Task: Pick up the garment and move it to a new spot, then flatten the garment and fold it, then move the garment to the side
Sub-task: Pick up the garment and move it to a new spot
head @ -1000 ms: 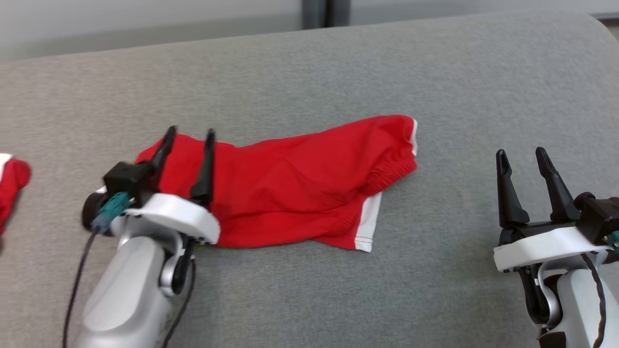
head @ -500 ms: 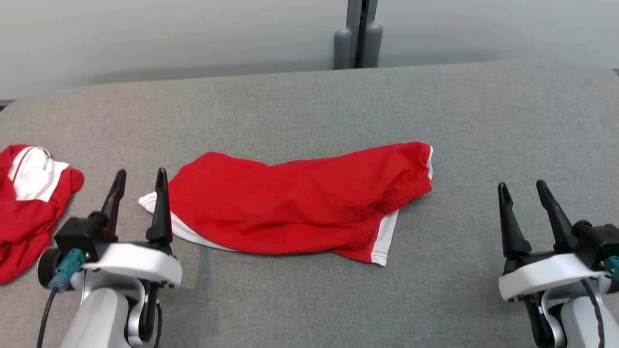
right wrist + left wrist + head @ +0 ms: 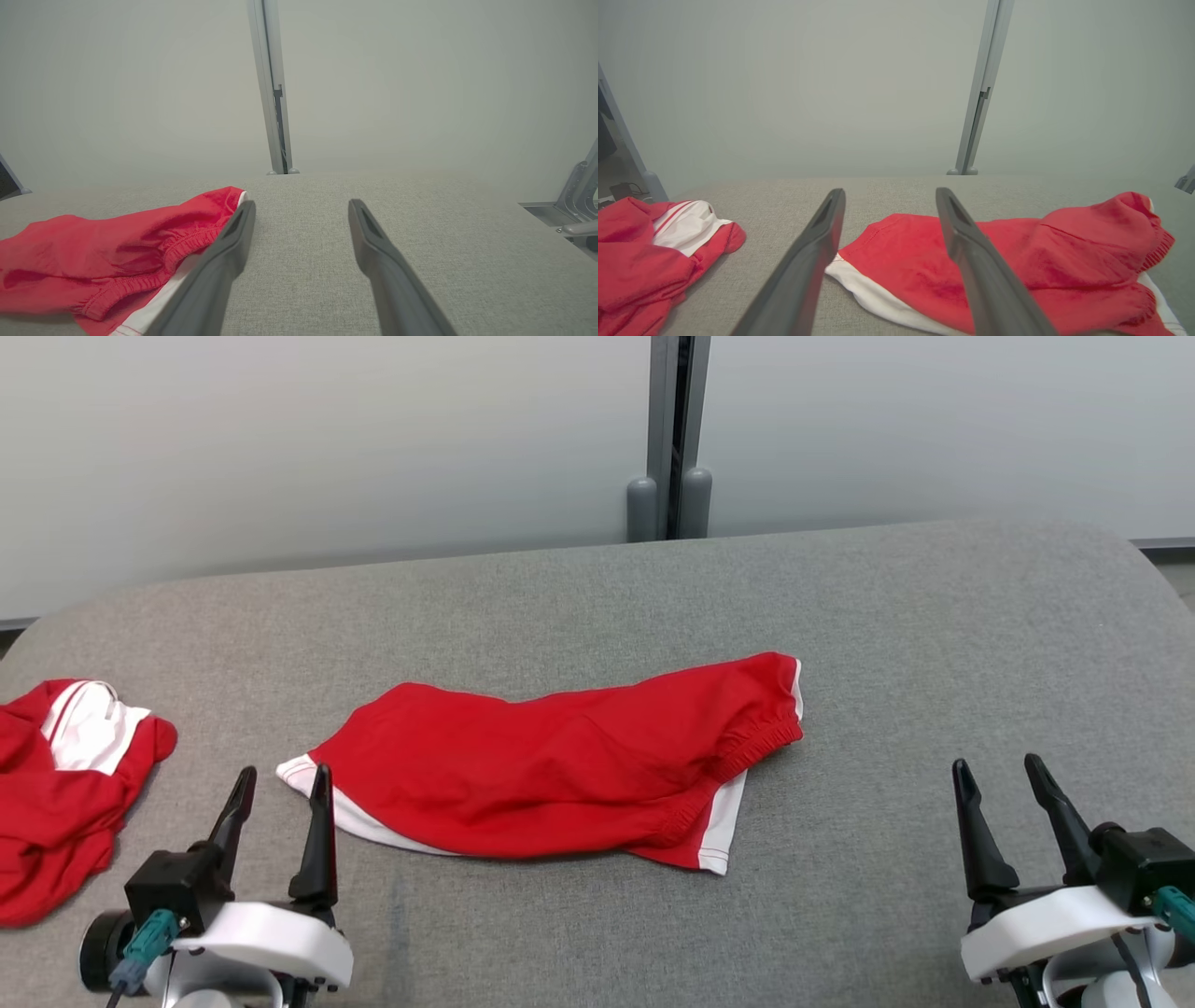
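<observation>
The garment [image 3: 560, 770] is a pair of red shorts with white trim, folded and lying across the middle of the grey padded table [image 3: 887, 644]. It also shows in the left wrist view [image 3: 1017, 261] and the right wrist view [image 3: 107, 247]. My left gripper [image 3: 280, 784] hovers open just left of the garment's white-edged end, holding nothing. My right gripper [image 3: 999, 775] is open and empty too, well to the right of the garment. In each wrist view the dark fingers [image 3: 803, 261] [image 3: 373, 247] stand apart over the fabric of the table.
A second red and white garment [image 3: 65, 793] lies crumpled at the table's left edge, seen again in the left wrist view [image 3: 649, 252]. A pale wall with a grey post [image 3: 670, 439] stands behind the table. Metal fittings [image 3: 574, 200] show off the table's right end.
My left gripper has drawn back off the garment's left end toward me and left. The head camera has tilted up, bringing in the wall and the second garment. The right gripper stays open.
</observation>
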Robot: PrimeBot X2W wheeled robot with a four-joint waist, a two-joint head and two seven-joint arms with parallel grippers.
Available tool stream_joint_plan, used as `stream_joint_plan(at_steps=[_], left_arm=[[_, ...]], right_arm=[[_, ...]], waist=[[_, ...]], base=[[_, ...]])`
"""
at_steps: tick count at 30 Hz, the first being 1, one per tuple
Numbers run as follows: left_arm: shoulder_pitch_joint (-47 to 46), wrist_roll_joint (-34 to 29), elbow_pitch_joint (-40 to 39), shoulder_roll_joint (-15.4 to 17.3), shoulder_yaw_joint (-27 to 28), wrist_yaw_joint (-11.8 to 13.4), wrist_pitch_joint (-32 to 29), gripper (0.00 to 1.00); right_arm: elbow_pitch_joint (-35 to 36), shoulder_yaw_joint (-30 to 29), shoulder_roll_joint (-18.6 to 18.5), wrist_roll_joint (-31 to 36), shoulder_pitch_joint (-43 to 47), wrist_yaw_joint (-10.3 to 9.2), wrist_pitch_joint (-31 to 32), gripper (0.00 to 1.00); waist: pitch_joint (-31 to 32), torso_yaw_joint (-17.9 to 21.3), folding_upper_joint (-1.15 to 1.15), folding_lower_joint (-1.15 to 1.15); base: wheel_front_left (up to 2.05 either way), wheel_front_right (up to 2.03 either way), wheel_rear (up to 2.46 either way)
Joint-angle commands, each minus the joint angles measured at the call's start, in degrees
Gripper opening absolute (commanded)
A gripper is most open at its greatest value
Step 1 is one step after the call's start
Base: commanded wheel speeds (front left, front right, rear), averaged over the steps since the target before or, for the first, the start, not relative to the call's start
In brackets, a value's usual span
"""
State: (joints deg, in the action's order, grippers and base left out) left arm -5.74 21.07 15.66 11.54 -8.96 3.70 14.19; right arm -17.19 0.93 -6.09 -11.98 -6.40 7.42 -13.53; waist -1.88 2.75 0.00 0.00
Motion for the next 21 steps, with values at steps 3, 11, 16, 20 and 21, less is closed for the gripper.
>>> stream_joint_plan(at_steps=[3, 11, 16, 20, 21], left_arm=[[1.6, 0.3, -0.3, 0.7, 0.1, 0.4, -0.4, 1.00], [3.9, 1.1, -0.7, 0.8, -0.1, 0.9, -1.1, 1.00], [3.9, 1.4, -0.4, 0.6, -0.4, 1.0, -1.2, 1.00], [3.6, 1.7, -0.2, 0.7, -0.5, 0.9, -1.2, 1.00], [3.5, 1.7, -0.1, 0.7, -0.6, 0.9, -1.2, 1.00]], right_arm=[[0.9, -0.1, -0.1, 0.5, 1.3, 0.13, 0.5, 1.00], [3.1, -0.1, 0.1, 1.0, 3.2, 0.13, 1.8, 1.00], [4.5, -0.2, 0.2, 1.1, 3.3, 0.13, 2.5, 1.00], [4.9, 0.0, 0.3, 1.1, 3.6, 0.13, 2.8, 1.00], [5.0, 0.0, 0.3, 1.1, 3.6, 0.12, 2.9, 1.00]], waist=[[1.2, 0.0, 0.00, 0.00], [2.2, -0.2, 0.00, 0.00], [2.1, -0.3, 0.00, 0.00], [2.0, -0.2, 0.00, 0.00], [2.0, -0.2, 0.00, 0.00]], base=[[0.00, 0.00, 0.00], [0.00, 0.00, 0.00], [0.00, 0.00, 0.00], [0.00, 0.00, 0.00], [0.00, 0.00, 0.00]])
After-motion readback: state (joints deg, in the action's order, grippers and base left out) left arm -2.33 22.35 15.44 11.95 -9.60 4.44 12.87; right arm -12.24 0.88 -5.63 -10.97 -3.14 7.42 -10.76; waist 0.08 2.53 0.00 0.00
